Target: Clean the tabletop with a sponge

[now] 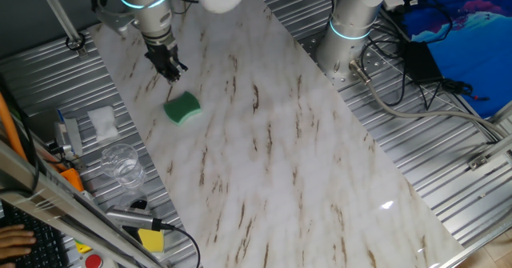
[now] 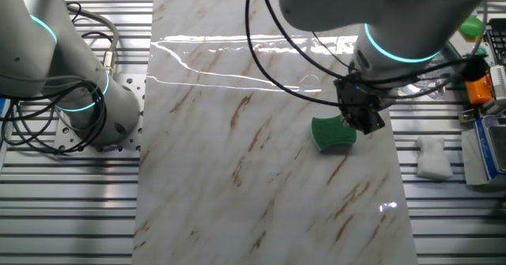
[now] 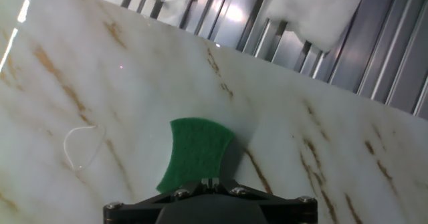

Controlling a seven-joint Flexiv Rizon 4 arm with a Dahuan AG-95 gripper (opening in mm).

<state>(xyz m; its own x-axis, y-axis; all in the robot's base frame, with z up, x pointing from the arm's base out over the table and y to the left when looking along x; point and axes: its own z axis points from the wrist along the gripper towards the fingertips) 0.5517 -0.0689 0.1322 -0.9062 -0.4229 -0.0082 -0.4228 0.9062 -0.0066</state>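
Green is filling the near edge of your hand view: the sponge [image 3: 194,150] is lying flat on the tabletop [image 3: 134,97], its lower end running under the black body of the pincer [image 3: 210,184], so you are losing sight of that end. The fingertips themselves are showing at the bottom of this view, and you can tell from it that they are standing close together.

In one fixed view the pincer [image 1: 171,70] is hanging just above and beside the sponge [image 1: 183,107], with a small gap showing between them. In the other fixed view the dark fingers [image 2: 362,116] are overlapping the sponge's [image 2: 332,133] right end, so contact there is hard to judge. The jaws are looking drawn close together and holding nothing.

Beyond the slab's edge, on the ribbed metal, a white folded cloth [image 3: 311,13] is lying partly cut off at the top. A clear glass [image 1: 122,161] is standing near it, only its rim showing in the hand view. Farther off, a yellow block [image 1: 150,239] is sitting by the frame edge.
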